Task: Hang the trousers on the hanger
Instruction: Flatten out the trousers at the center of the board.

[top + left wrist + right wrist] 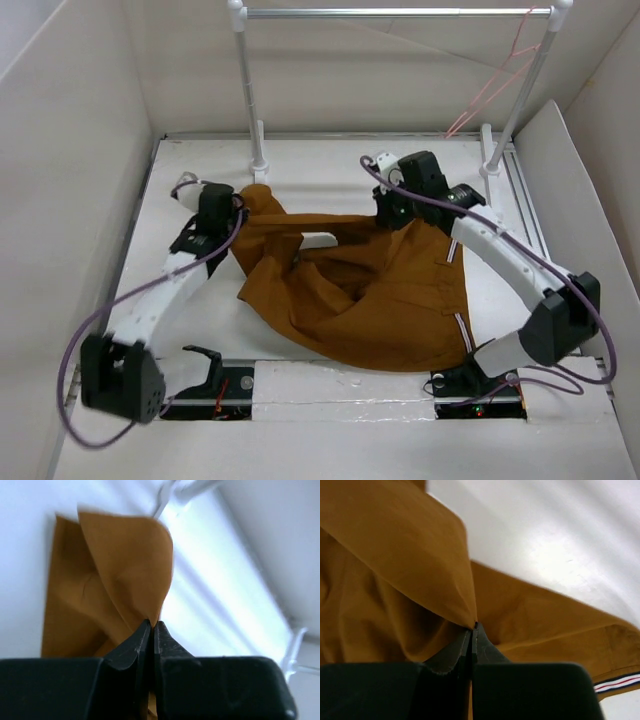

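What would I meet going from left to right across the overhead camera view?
Left gripper → trousers, whose edge it pinches → hanger, hooked on the rail. The right gripper overlaps the trousers, just right of the view's centre.

White-shelled links and black joint housings on left arm (160,295) and right arm (500,245); purple cables (64,380) looped alongside; black bases (120,375) dotted with small red and green lights (478,410); matte black, wedge-shaped fingertips (135,645) up close.

Left arm (160,295): reached forward, wrist tipped down.
Left jaws: pressed together, pinching the trousers (380,290).
Right arm (495,245): reached forward and inward.
Right jaws: pressed together on the trousers.
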Available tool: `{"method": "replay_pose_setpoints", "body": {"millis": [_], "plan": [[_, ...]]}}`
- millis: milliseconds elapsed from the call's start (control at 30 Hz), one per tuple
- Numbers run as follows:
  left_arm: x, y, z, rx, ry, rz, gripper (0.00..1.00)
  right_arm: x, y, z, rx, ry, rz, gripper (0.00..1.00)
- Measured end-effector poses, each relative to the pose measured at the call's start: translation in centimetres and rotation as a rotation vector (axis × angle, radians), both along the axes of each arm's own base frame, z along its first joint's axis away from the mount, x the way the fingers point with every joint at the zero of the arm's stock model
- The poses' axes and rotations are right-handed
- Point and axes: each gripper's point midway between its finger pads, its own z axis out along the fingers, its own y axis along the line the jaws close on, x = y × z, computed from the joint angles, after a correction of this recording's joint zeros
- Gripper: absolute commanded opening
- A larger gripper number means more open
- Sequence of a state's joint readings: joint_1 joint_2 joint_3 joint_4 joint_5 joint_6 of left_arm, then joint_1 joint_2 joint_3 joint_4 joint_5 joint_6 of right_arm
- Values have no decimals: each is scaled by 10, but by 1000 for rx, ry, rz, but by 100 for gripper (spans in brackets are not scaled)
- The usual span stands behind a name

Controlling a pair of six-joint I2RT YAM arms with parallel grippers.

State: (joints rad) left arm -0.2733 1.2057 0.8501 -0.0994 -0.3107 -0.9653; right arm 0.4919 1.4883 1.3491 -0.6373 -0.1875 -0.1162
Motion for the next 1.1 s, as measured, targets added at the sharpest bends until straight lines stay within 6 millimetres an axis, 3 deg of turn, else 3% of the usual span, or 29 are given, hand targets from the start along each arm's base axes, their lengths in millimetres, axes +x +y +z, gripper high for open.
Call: {"method": "replay_pose_setpoints", "body": {"millis": [100,200,267,333,400,433,500,533,633,667,700,767,800,833,867,933,967,1000,1033,1100], "plan": [[-29,23,73,32,-138,47,0,-49,18,10,10,-8,104,0],[-59,42,133,59,-248,89,0,-95,36,35,80,-44,205,0],[-70,50,152,92,-272,98,0,-99,36,57,139,-93,212,0],[-70,52,161,130,-273,88,0,-81,30,70,173,-115,175,0],[-52,52,154,191,-224,84,0,-46,25,82,184,-134,119,0],[-38,53,146,224,-191,88,0,-25,24,83,178,-133,90,26],[2,65,126,291,-101,118,0,25,20,78,155,-136,19,56],[23,80,119,316,-61,155,0,46,14,69,136,-119,-14,65],[90,125,79,368,97,229,44,87,-9,36,89,-63,-101,68],[113,138,67,379,142,237,74,89,-21,22,72,-36,-132,68],[137,150,59,390,171,248,86,85,-36,6,50,-4,-166,67],[167,165,44,407,211,252,97,64,-62,-17,25,38,-221,62],[173,166,39,413,222,248,97,48,-77,-27,15,61,-253,30],[174,163,24,429,265,220,97,31,-89,-36,8,88,-278,30],[171,157,15,435,284,192,96,21,-103,-40,9,86,-310,21],[150,135,-3,432,318,108,93,4,-133,-49,26,76,-401,19],[133,119,-8,426,318,60,90,-4,-151,-55,25,80,-455,27],[111,101,-13,416,319,7,89,-7,-168,-61,27,81,-516,43],[88,83,-16,407,311,-50,88,-8,-189,-67,23,82,-580,68],[42,40,-14,389,269,-172,87,-8,-222,-81,22,105,-686,79]]}}
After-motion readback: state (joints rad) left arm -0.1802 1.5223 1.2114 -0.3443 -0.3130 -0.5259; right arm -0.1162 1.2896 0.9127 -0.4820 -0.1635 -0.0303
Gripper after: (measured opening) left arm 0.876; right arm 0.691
